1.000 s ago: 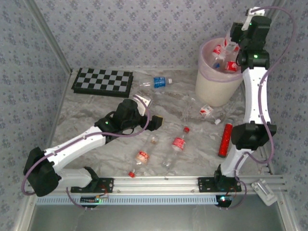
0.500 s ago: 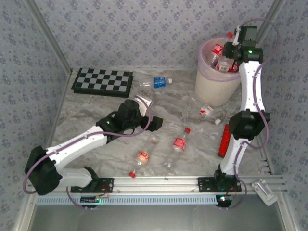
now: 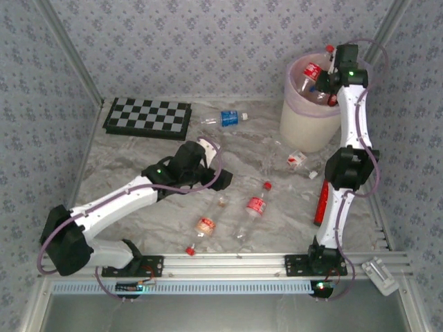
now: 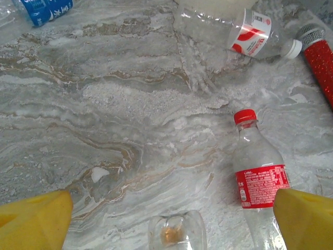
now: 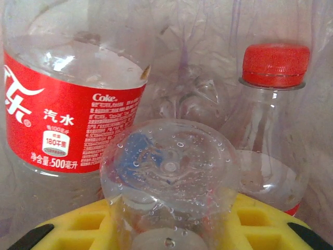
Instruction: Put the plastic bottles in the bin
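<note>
Bottles [image 3: 311,72] sit in the bin [image 3: 308,135], which stands at the 1 o'clock corner of the table [image 3: 124,173]. The right end effector [image 5: 169,219] is inside the bin's mouth, its yellow fingers [image 5: 260,219] clamped on a clear bottle [image 5: 169,172] whose dimpled base faces the wrist camera. Against the liner beyond it stand a red-labelled bottle [image 5: 67,125] at 10 o'clock and a red-capped bottle [image 5: 273,130] at 2 o'clock. The left end effector [image 4: 171,200] hovers near the table's centre, fingers spread wide apart and holding nothing. At 4 o'clock in its wrist view a loose bottle [image 4: 258,182] with a red cap and label lies on the table. A blue-labelled bottle [image 3: 228,117] lies at 12 o'clock, beside a checkerboard [image 3: 147,117] at 11 o'clock. A red microphone [image 3: 324,200] lies at 3 o'clock.
</note>
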`<action>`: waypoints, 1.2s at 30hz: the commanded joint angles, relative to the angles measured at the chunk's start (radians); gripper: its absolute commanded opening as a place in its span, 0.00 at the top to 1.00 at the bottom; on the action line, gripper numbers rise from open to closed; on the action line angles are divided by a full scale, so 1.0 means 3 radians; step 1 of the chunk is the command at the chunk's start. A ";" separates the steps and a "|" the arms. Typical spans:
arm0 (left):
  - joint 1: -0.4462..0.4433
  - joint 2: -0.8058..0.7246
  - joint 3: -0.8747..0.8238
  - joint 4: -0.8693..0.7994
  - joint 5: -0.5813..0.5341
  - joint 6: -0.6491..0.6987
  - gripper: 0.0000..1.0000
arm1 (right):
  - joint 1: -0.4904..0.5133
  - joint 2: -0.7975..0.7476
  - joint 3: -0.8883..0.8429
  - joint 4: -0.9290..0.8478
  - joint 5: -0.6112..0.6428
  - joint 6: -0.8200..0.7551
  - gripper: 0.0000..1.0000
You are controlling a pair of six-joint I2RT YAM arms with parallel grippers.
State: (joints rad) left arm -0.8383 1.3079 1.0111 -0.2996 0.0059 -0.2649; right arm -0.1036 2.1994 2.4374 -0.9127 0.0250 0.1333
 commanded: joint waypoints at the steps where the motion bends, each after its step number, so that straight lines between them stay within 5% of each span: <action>1: -0.0017 0.0096 0.0173 -0.0135 -0.0031 0.0085 0.01 | 0.0033 0.0163 -0.0186 -0.0289 -0.0131 0.0181 0.73; 10: -0.0015 0.0271 0.0277 -0.0282 -0.0031 0.0098 0.00 | 0.0018 -0.0137 0.0285 -0.0476 -0.0083 0.0098 0.29; 16: -0.0026 0.0384 0.0455 -0.0866 -0.0040 0.0183 0.00 | -0.0022 -0.0503 0.0454 -0.0525 -0.0009 0.0038 0.02; 23: -0.0243 0.0304 0.0420 -0.1690 0.0085 0.0136 0.00 | -0.0028 -0.1048 0.0140 -0.0492 0.0013 -0.0005 0.00; 28: -0.0502 0.0170 0.0272 -0.2309 0.0083 -0.0225 0.00 | 0.0028 -0.1658 -0.0683 -0.0267 -0.0087 0.0024 0.00; 36: -0.0870 0.0042 -0.0211 -0.2250 0.0187 -0.0762 0.00 | 0.0023 -0.2378 -0.1681 -0.0027 -0.0704 0.0315 0.00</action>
State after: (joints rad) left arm -1.0767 1.3258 0.9848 -0.9432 0.0422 -0.4168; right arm -0.0967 1.5326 1.9778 -0.9615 -0.0856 0.1810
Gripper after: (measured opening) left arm 0.997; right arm 0.998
